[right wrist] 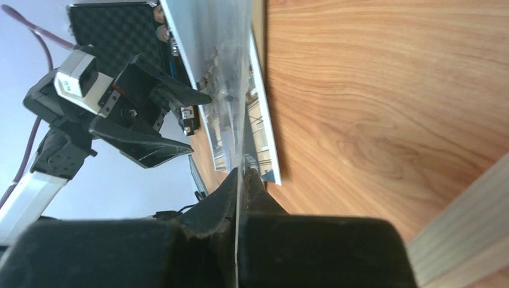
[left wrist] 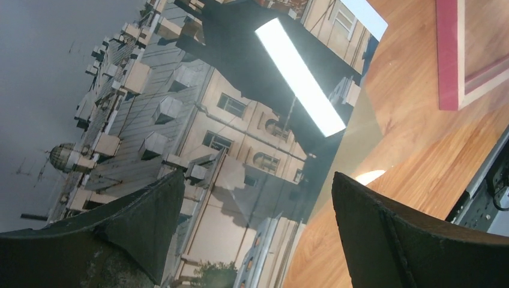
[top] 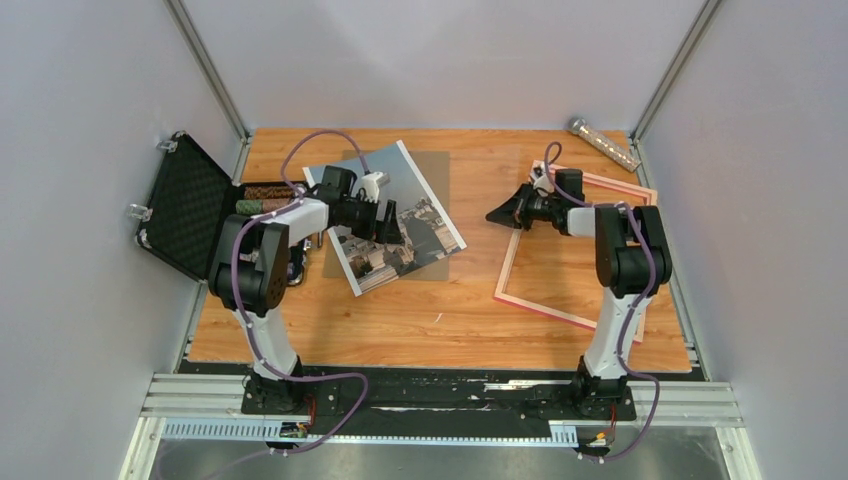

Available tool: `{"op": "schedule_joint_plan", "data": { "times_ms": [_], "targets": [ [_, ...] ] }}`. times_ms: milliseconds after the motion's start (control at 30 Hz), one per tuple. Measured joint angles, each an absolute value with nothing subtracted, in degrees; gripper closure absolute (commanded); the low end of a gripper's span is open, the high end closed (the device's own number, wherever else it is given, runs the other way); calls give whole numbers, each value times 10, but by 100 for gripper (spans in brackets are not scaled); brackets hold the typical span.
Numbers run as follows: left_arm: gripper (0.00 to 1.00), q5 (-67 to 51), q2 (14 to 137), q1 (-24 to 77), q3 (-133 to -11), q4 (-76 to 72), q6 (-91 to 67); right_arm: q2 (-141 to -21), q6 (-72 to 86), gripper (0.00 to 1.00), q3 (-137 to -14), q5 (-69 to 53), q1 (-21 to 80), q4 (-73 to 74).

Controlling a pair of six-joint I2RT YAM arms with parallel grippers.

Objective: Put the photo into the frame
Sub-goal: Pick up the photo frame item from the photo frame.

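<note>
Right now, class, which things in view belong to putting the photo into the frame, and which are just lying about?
Job in hand:
photo
frame
clear sheet over the photo, pinched by the right end effector

Lying about:
open black case
metal tube

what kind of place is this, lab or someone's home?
Probably a lab test cell: plain grey panels on metal posts box in a wooden table, with two arms bolted to a rail.
</note>
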State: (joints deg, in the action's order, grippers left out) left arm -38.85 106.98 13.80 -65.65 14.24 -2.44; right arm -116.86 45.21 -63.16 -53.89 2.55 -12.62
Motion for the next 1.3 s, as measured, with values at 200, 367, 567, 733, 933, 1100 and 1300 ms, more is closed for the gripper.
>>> {"op": "schedule_joint_plan", "data": {
  "times_ms": [200, 367, 567, 733, 933, 1100, 1300],
  "targets": [
    [0, -371, 1021, 138, -674, 183, -17, -1108, 451, 100, -613, -582, -1, -133],
    [0, -374, 999, 133, -735, 191, -15, -1056, 455, 100, -580, -625, -18, -161],
    [0, -409, 1005, 127, -756, 173, -57, -1015, 466, 100, -542, -665, -24, -189],
    [0, -443, 1042, 127, -756, 141, -113, -984, 478, 100, -532, -691, -29, -209],
    [0, -480, 1065, 127, -756, 98, -179, -941, 502, 100, -528, -714, -36, -256],
    [0, -514, 1066, 126, -755, 41, -236, -918, 523, 100, -520, -734, -37, -292],
    [0, -571, 1075, 123, -748, -72, -328, -907, 536, 100, -505, -749, -37, -320]
  ]
}}
